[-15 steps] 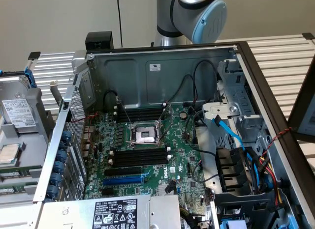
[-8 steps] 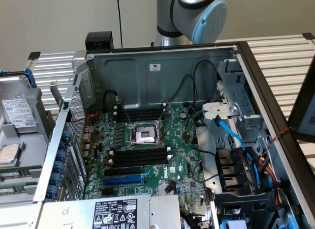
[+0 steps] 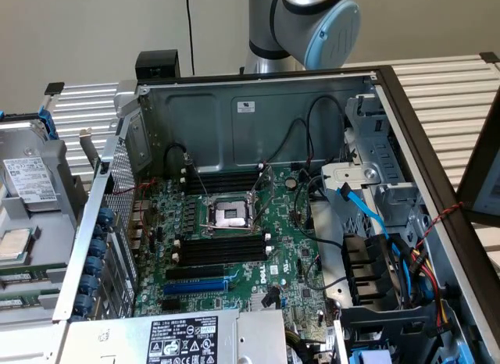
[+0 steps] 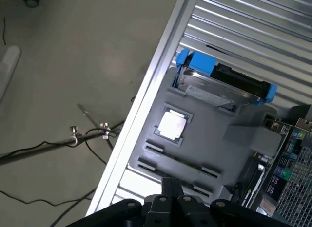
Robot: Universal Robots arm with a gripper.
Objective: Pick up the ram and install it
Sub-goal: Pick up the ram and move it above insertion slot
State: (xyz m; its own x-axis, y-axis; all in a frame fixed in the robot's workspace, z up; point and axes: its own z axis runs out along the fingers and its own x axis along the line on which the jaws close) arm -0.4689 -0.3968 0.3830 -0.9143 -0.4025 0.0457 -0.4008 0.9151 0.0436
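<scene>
The ram lies as thin green strips in the grey tray at the exterior view's left, outside the computer case. In the wrist view a thin dark ram stick stands on edge between small holders of the same tray. My gripper hangs above the tray's near edge, shut, with nothing between its fingers. It is apart from the stick. On the motherboard, black memory slots with white end clips sit below the CPU socket, and more slots lie above it.
The arm rises behind the open case. The tray also carries a hard drive in a blue caddy and a loose processor. Cables and a blue expansion slot crowd the board. Floor wires lie beside the table.
</scene>
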